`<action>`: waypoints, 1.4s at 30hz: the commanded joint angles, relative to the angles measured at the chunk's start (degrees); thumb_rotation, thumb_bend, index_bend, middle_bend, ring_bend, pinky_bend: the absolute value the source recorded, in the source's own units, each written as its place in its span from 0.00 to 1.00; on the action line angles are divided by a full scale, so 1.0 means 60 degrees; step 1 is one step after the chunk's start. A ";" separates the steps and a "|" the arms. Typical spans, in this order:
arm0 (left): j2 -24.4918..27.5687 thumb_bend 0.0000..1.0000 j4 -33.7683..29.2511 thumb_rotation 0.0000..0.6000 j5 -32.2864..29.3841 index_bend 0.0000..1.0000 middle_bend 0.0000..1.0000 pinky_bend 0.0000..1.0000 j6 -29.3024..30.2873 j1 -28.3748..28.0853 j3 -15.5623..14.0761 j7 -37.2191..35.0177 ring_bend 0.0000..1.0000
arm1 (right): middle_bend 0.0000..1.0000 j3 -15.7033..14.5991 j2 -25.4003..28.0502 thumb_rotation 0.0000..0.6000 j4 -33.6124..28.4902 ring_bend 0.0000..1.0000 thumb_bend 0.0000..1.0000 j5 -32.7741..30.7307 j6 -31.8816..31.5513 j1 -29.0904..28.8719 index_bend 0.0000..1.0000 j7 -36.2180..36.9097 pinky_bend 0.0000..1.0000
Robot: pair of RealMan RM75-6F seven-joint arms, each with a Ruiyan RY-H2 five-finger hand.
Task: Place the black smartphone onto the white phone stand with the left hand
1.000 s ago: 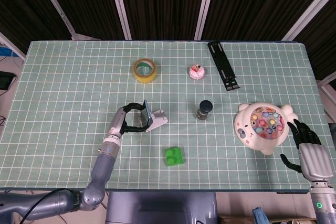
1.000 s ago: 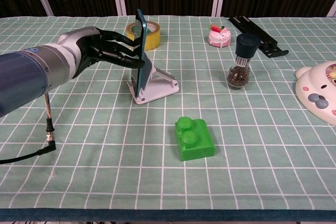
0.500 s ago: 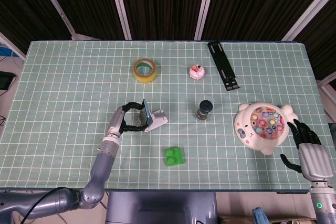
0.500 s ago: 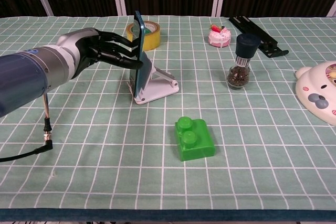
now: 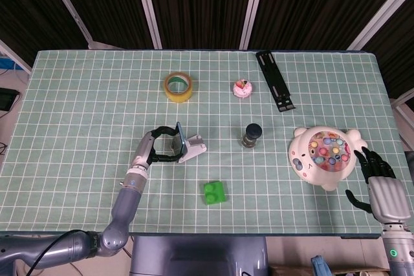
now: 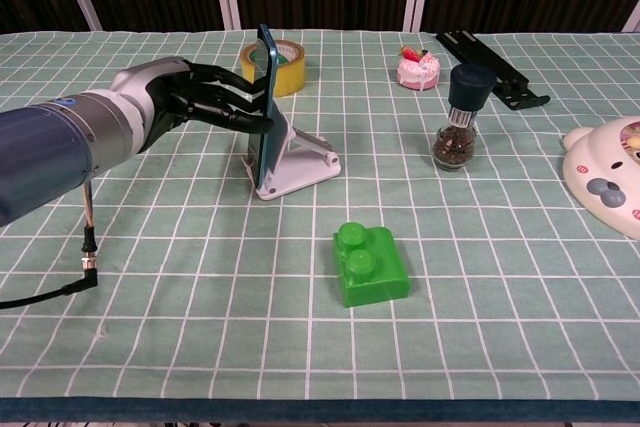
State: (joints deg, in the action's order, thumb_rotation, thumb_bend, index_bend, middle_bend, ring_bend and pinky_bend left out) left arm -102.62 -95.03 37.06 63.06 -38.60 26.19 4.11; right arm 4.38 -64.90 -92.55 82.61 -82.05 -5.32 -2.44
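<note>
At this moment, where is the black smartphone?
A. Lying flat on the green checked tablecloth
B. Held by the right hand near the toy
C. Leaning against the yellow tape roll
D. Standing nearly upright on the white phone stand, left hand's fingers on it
D: the black smartphone stands on edge in the white phone stand, with the left hand reaching its fingertips to the phone's upper part.
</note>
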 commanded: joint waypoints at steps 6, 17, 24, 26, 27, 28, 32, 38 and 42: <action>-0.0030 0.21 0.0043 1.00 0.0134 0.55 0.61 0.01 -0.0040 -0.0025 -0.0054 -0.0121 0.12 | 0.00 -0.0001 0.0003 1.00 -0.0005 0.00 0.36 0.0001 0.0000 0.0001 0.06 0.0001 0.15; -0.0015 0.21 0.0213 1.00 0.0283 0.55 0.61 0.01 -0.0220 -0.0017 -0.0081 -0.0400 0.12 | 0.00 -0.0002 0.0004 1.00 0.0004 0.00 0.36 0.0002 0.0002 0.0000 0.06 0.0008 0.15; -0.0027 0.21 0.0310 1.00 0.0251 0.54 0.60 0.01 -0.0235 -0.0048 -0.0125 -0.0378 0.12 | 0.00 -0.0002 0.0001 1.00 0.0002 0.00 0.36 0.0002 -0.0003 0.0002 0.06 0.0001 0.15; -0.0037 0.21 0.0343 1.00 0.0217 0.54 0.60 0.01 -0.0238 -0.0069 -0.0127 -0.0350 0.12 | 0.00 -0.0002 0.0002 1.00 0.0004 0.00 0.36 0.0000 0.0000 0.0000 0.06 0.0001 0.15; -0.0037 0.21 0.0350 1.00 0.0200 0.54 0.60 0.01 -0.0247 -0.0079 -0.0126 -0.0340 0.12 | 0.00 -0.0002 0.0000 1.00 0.0004 0.00 0.36 0.0000 -0.0001 0.0001 0.06 -0.0001 0.15; -0.0032 0.21 0.0355 1.00 0.0188 0.53 0.59 0.01 -0.0260 -0.0092 -0.0133 -0.0317 0.12 | 0.00 -0.0002 0.0000 1.00 0.0004 0.00 0.36 0.0000 -0.0001 0.0001 0.06 -0.0001 0.15; -0.0023 0.21 0.0369 1.00 0.0151 0.52 0.58 0.01 -0.0275 -0.0128 -0.0145 -0.0253 0.12 | 0.00 -0.0002 -0.0001 1.00 0.0005 0.00 0.36 -0.0001 0.0000 0.0001 0.06 0.0003 0.15; -0.0014 0.21 0.0371 1.00 0.0088 0.50 0.56 0.01 -0.0295 -0.0165 -0.0186 -0.0176 0.12 | 0.00 -0.0001 0.0002 1.00 0.0001 0.00 0.36 -0.0002 0.0001 0.0001 0.06 0.0006 0.15; 0.0011 0.21 0.0371 1.00 0.0173 0.48 0.54 0.01 -0.0308 -0.0197 -0.0270 -0.0084 0.12 | 0.00 -0.0001 0.0003 1.00 -0.0002 0.00 0.36 0.0000 0.0000 0.0001 0.06 0.0012 0.15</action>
State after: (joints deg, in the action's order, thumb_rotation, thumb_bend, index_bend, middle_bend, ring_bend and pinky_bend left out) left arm -102.59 -92.81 37.99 61.19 -39.74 24.65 3.51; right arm 4.37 -64.88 -92.56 82.61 -82.05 -5.32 -2.37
